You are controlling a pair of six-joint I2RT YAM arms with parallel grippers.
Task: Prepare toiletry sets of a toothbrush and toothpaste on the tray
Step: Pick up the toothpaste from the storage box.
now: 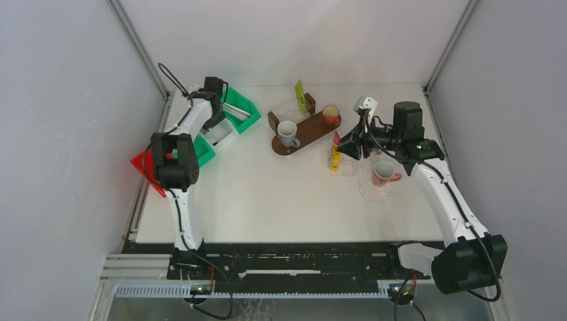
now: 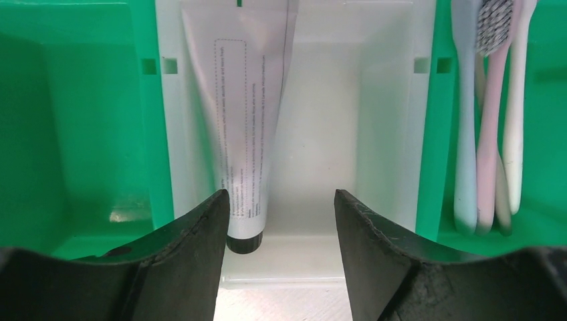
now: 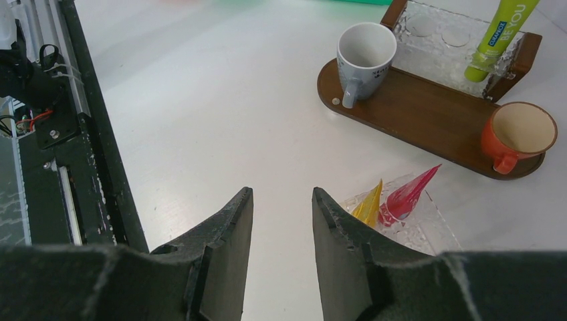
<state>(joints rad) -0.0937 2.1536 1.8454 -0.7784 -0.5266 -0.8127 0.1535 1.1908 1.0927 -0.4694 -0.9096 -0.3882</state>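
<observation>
Dark brown wood forms the oval tray [image 1: 315,127] at the back middle of the white table [image 1: 267,194]. On it stand a grey ceramic mug [image 1: 287,132] at the left end, an orange cup [image 1: 330,115] at the right end, and a green-yellow tube [image 1: 301,98] upright in a clear glass holder [image 3: 434,37] along the tray's far edge. Just off the tray's right end, a red tube and a yellow tube [image 1: 335,148] stand upright in a clear glass cup [image 1: 342,167], and to the right of that a pink mug [image 1: 383,172] sits on a clear glass dish [image 1: 373,190]. The right gripper [image 1: 349,144] hovers near the clear glass cup, the right arm stretched forward from its base and bent at the elbow, its jaws parted with only bare table between them. The left arm reaches to the back left corner with its wrist turned down. The left gripper [image 2: 281,200] hangs spread and empty over a white bin compartment [image 2: 348,120], where a pale grey tube with a black cap [image 2: 234,120] lies close by one finger. White and pink toothbrushes [image 2: 491,127] lie in the green plastic bin [image 2: 548,134] beside it.
</observation>
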